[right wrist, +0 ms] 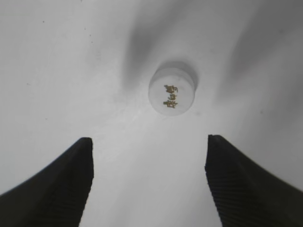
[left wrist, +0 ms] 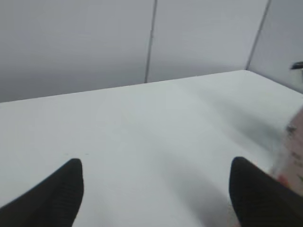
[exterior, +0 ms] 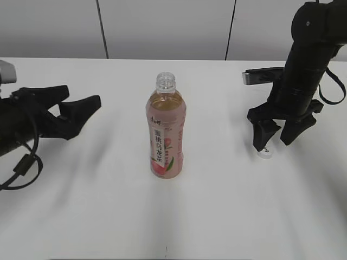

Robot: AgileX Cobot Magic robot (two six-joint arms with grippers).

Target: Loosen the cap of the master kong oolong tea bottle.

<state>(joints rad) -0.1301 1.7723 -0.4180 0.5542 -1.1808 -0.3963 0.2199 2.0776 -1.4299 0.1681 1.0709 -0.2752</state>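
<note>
The master kong oolong tea bottle (exterior: 166, 130) stands upright at the table's middle with its neck open and no cap on it. A blurred edge of it shows at the right of the left wrist view (left wrist: 294, 151). The white cap (exterior: 265, 154) lies on the table at the right, seen from above in the right wrist view (right wrist: 171, 91). My right gripper (exterior: 274, 138) hangs open just above the cap, fingers (right wrist: 149, 156) apart and empty. My left gripper (exterior: 87, 111) is open and empty, well left of the bottle; its fingers (left wrist: 156, 182) show in the left wrist view.
The white table (exterior: 173, 216) runs to a grey panelled wall behind. A cable (exterior: 21, 165) loops by my left arm.
</note>
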